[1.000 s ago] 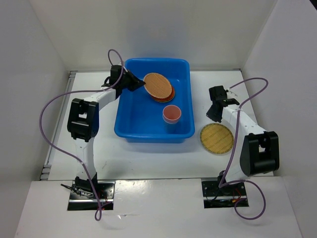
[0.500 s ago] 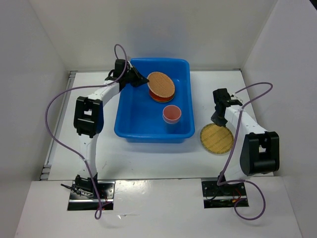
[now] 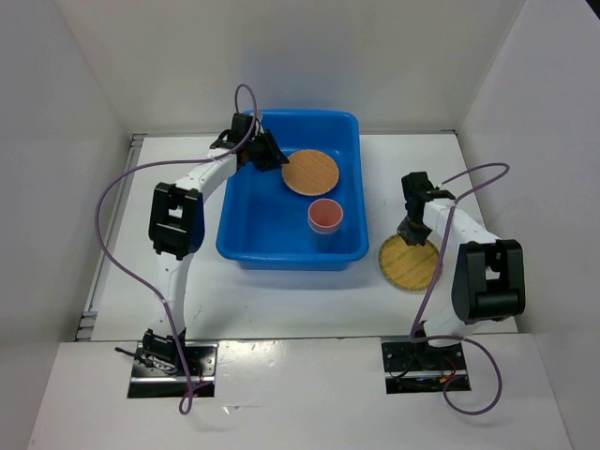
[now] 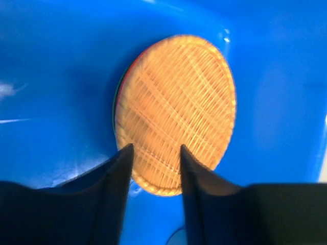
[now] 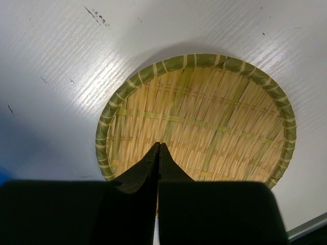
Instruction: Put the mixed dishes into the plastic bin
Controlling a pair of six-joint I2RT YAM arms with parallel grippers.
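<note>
— Looking down from above, where do the dishes sit?
— The blue bin (image 3: 246,225) stands at upper centre of the white table (image 3: 281,300), its longer side running up and down the frame. A tan plate (image 3: 310,172) lies flat in its upper half. A pink cup (image 3: 325,215) stands below that, mouth up. A second tan plate (image 3: 410,262) lies flat on the table just right of the bin.
— And the arms there?
— The left gripper (image 3: 274,159) hangs inside the bin at the tan plate's left edge. The right gripper (image 3: 412,234) is over the upper edge of the second tan plate.
— The left wrist view?
— The tan plate (image 4: 176,112) shows as an oval, its long axis leaning from lower centre to upper right. The left gripper (image 4: 156,150) has its jaws spread, gripping nothing.
— The right wrist view?
— The right gripper (image 5: 158,146) has its jaws pressed together, tips over the lower left of the second tan plate (image 5: 214,112). Whether they touch it I cannot tell.
</note>
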